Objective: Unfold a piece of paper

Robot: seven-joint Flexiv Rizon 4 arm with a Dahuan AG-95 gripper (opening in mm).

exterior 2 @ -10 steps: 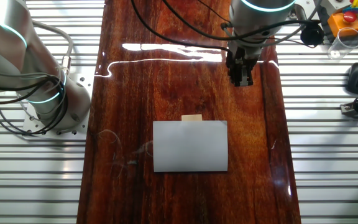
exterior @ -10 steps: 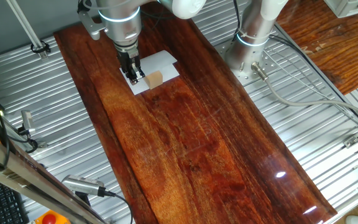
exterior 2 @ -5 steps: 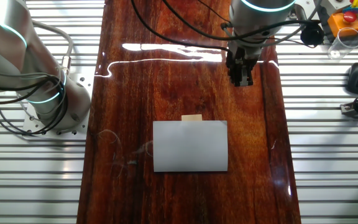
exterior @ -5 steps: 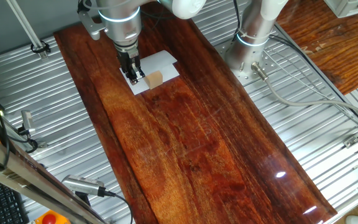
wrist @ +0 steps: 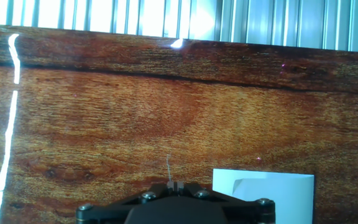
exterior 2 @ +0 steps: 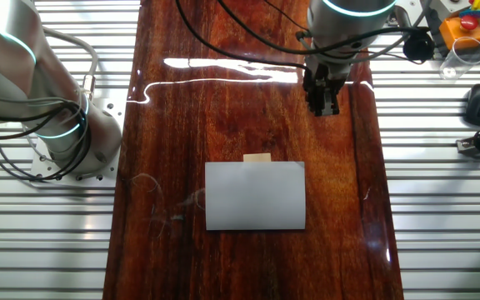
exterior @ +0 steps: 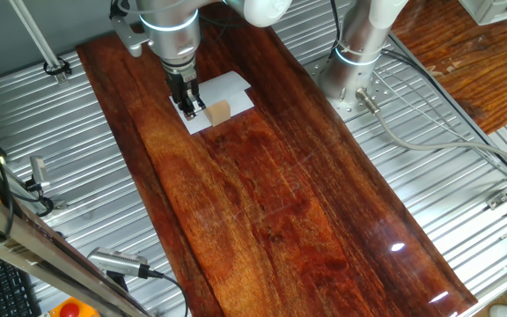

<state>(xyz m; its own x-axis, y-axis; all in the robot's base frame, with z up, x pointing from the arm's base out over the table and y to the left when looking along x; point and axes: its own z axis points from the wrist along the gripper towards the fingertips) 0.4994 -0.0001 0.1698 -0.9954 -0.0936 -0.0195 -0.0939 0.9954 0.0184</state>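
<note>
The piece of paper [exterior: 225, 91] is a white folded sheet lying flat on the wooden table; it also shows in the other fixed view [exterior 2: 255, 196] and at the bottom right of the hand view [wrist: 263, 196]. A small tan block [exterior: 219, 112] sits at its edge, also seen in the other fixed view [exterior 2: 257, 157]. My gripper [exterior 2: 323, 107] hangs above the table, off the paper's corner and apart from it. In the first fixed view my gripper [exterior: 187, 107] overlaps the sheet's left edge. The hand view shows its fingertips [wrist: 174, 185] pressed together with nothing between them.
The table [exterior 2: 182, 108] is a long dark wooden board on a ribbed metal bench. A second robot base [exterior 2: 65, 125] stands to one side. Cables, a clear cup [exterior 2: 459, 54] and small devices lie off the board.
</note>
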